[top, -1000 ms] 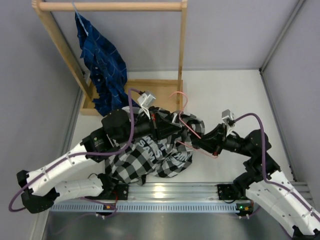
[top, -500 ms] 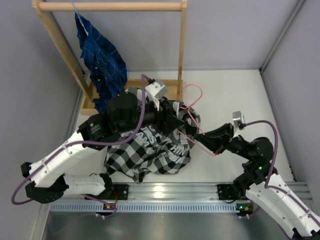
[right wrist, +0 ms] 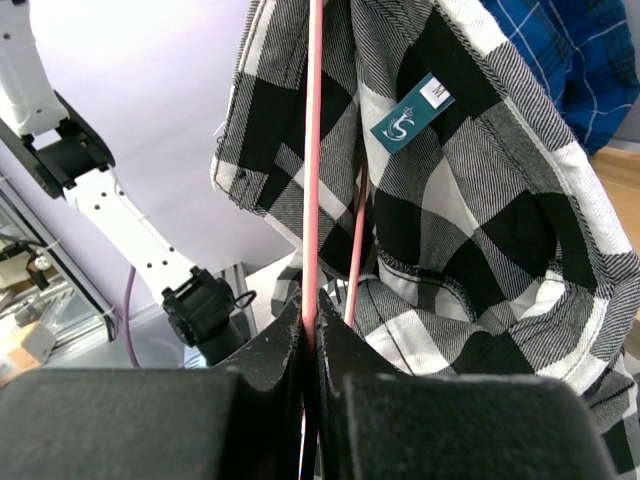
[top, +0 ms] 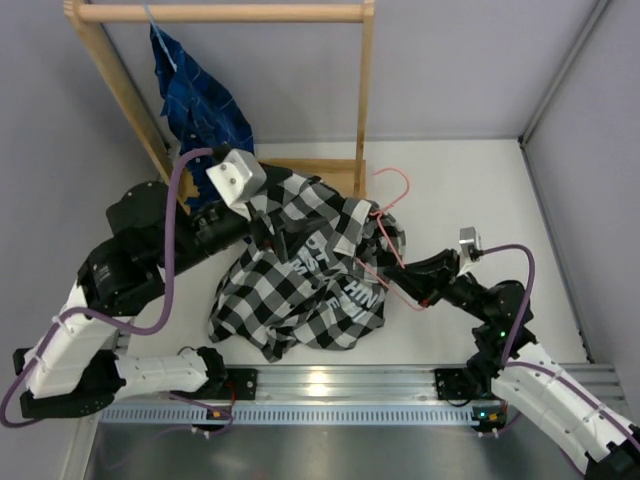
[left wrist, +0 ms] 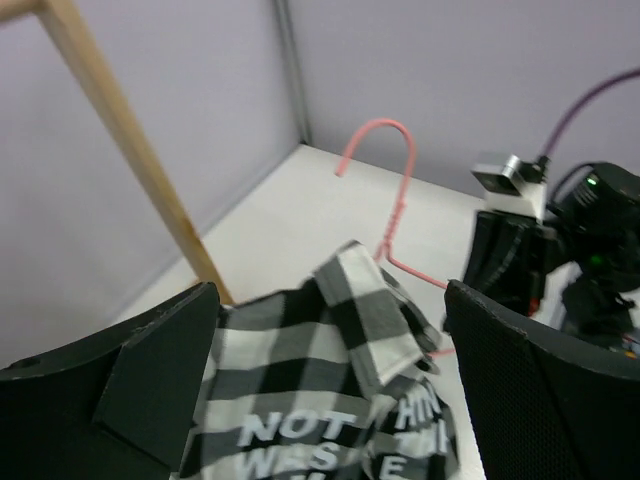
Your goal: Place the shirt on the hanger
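The black-and-white checked shirt (top: 300, 275) with white lettering lies bunched on the table, draped over the pink wire hanger (top: 393, 188), whose hook sticks out at its far right. My right gripper (top: 424, 294) is shut on the hanger's wire at the shirt's right edge; in the right wrist view the hanger (right wrist: 313, 150) runs up from the gripper (right wrist: 311, 322) into the shirt (right wrist: 450, 210). My left gripper (top: 275, 238) hovers over the shirt's upper left. In the left wrist view the gripper (left wrist: 330, 300) is open, with the shirt (left wrist: 320, 380) below it and the hanger's hook (left wrist: 398, 170) beyond.
A wooden clothes rack (top: 220, 12) stands at the back left, its base board (top: 320, 180) just behind the shirt. A dark blue plaid shirt (top: 200, 115) hangs from it. Walls close in left and right. A metal rail (top: 330, 385) runs along the near edge.
My left gripper has opened, let go of the shirt and drawn back to the left. The shirt has spread out over the hanger. The right gripper keeps its hold on the wire.
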